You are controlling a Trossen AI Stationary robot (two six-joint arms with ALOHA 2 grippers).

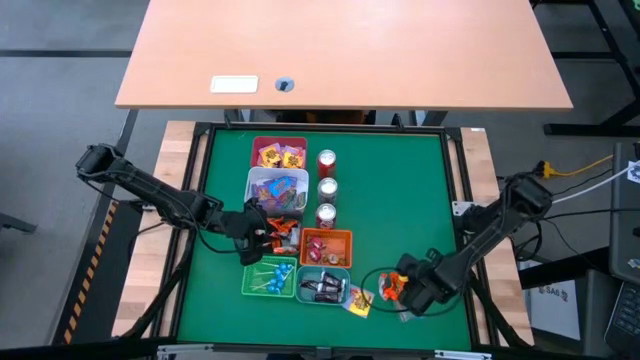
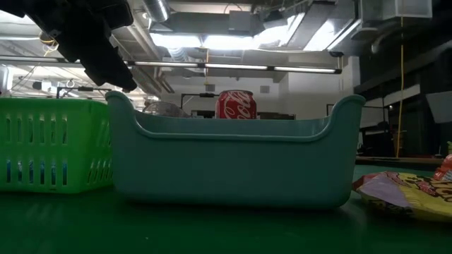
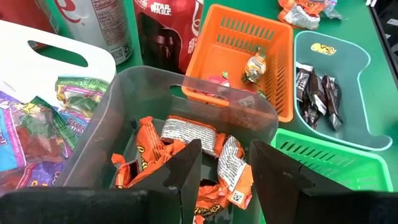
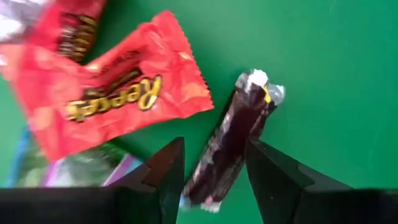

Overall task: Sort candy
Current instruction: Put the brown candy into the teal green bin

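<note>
A big tan desk (image 1: 345, 50) sat at 12 o'clock, past the green table (image 1: 400, 190), with a white card (image 1: 234, 85) and a round hole (image 1: 285, 84) near its front edge. Grey floor (image 1: 60, 70) ran off to 9 o'clock. From table height, bright ceiling lights (image 2: 233, 41) and exposed pipes (image 2: 233, 67) showed overhead.
</note>
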